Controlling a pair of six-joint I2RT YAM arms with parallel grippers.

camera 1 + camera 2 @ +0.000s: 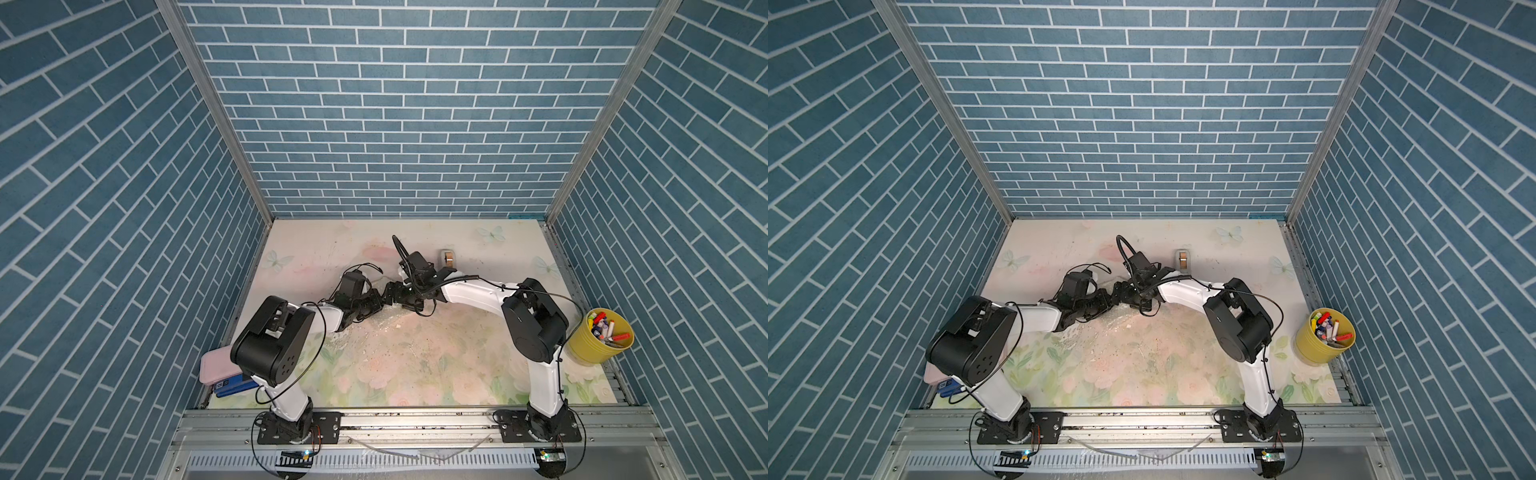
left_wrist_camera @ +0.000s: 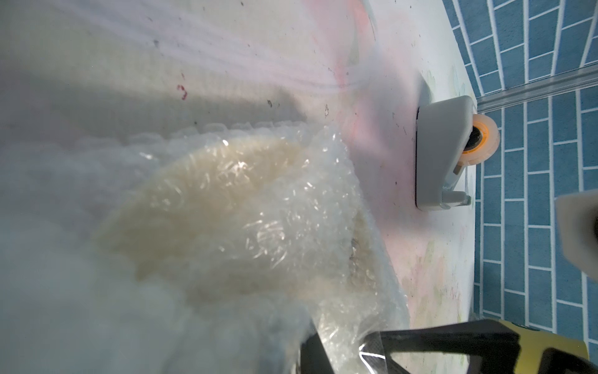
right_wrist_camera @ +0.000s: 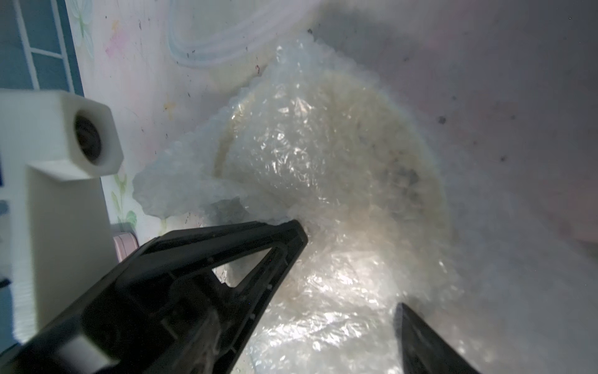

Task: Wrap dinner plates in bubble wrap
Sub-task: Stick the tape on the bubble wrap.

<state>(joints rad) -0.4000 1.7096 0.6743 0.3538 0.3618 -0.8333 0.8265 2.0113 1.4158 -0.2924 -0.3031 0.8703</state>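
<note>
ok — left gripper (image 2: pixel 343 343) pinches a bubble wrap (image 3: pixel 181 187) edge, nearly closed; right gripper (image 3: pixel 351 268) is spread wide, holding nothing. plate (image 3: pixel 388 155) lies btwn them under the folded wrap. imo hold left taut, grab the loose flap w/ right & fold across snugly — no dragging the plate.

The walls (image 1: pixel 395 124) have a blue brick pattern with white lines. The table (image 1: pixel 457 390) has a pale print of pink roses, green leaves and butterflies. The bucket (image 1: pixel 582 353) is yellow. The plate (image 3: pixel 372 145) looks cream with dark specks under the clear, glinting bubble wrap (image 3: pixel 181 191). The tape dispenser (image 2: pixel 440 155) is grey.
</note>
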